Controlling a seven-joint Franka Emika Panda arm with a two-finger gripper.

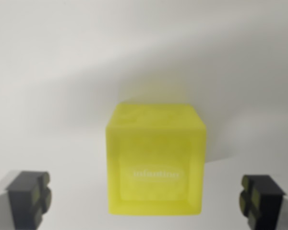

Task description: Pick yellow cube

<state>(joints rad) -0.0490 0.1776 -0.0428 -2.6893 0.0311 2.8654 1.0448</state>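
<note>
I see the cube (155, 163) sitting on the white counter (62, 96), centred between my fingers (33, 196), which are spread wide, well apart from it on either side

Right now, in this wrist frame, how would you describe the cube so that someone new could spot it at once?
Start from the plain white surface that fills the frame, then look low and centre, between the two dark fingers of the open tool. The cube stands there, touching neither. It is the only coloured thing: bright yellow, with faint white lettering on its near face.
</note>
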